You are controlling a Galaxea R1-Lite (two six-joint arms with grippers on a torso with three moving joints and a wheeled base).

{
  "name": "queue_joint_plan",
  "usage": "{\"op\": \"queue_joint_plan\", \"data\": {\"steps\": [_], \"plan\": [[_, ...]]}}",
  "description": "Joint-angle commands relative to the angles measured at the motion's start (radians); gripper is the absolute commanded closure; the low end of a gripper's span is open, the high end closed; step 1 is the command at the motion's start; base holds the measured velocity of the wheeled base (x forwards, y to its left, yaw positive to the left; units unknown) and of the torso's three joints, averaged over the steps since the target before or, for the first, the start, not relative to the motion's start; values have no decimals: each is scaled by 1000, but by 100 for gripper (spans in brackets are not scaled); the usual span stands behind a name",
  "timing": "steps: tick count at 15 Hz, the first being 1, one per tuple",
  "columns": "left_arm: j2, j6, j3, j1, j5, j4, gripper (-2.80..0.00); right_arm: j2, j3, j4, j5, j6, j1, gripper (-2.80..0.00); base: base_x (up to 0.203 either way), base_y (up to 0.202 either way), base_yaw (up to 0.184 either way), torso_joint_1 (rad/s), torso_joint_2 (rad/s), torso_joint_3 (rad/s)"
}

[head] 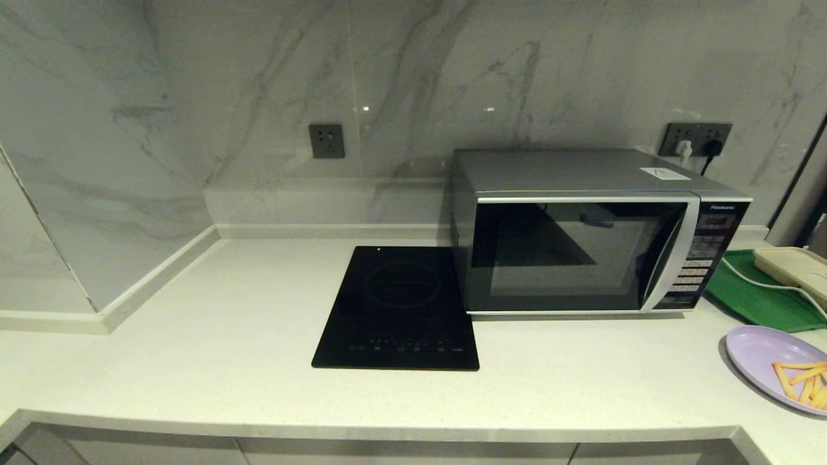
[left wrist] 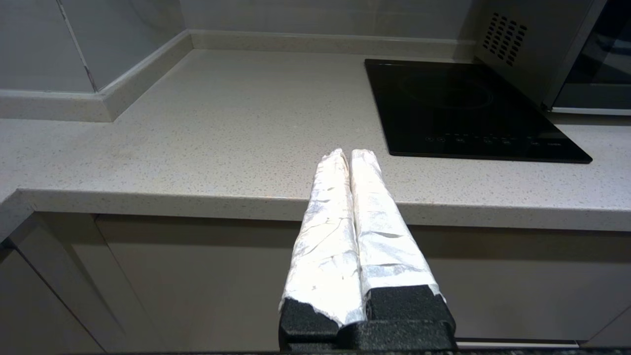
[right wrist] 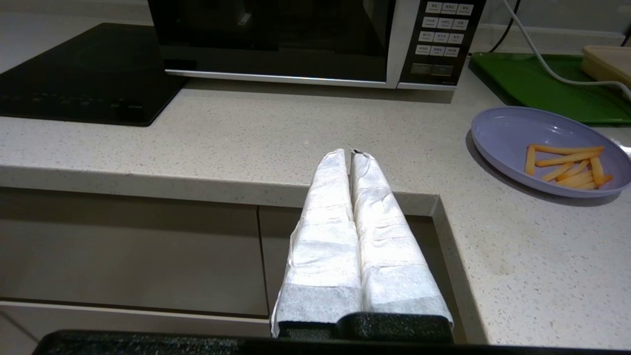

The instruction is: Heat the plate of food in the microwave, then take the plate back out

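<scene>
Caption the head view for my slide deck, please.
Closed microwave beside black cooktop; plate of food waits right.

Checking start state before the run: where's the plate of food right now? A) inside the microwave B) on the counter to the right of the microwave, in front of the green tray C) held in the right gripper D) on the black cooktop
B: the plate of food lies on the counter right of the microwave, whose door is shut, and in front of the green tray; the right gripper is shut and empty, short of the counter edge.

One microwave (head: 581, 252), one cooktop (head: 400, 310), one plate (head: 762, 352), two trays (head: 756, 297).
</scene>
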Motion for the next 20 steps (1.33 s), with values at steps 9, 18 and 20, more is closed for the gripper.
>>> {"op": "queue_joint_plan", "data": {"steps": [9,18,20], "plan": [[0,0,0,0,0,-1,0,2,0,0,0,-2,0,0,0,0,0,0,0,0],[0,0,0,0,0,-1,0,8,-11,29,-21,3,0,0,0,0,0,0,0,0],[0,0,0,0,0,-1,0,8,-11,29,-20,1,0,0,0,0,0,0,0,0]]}}
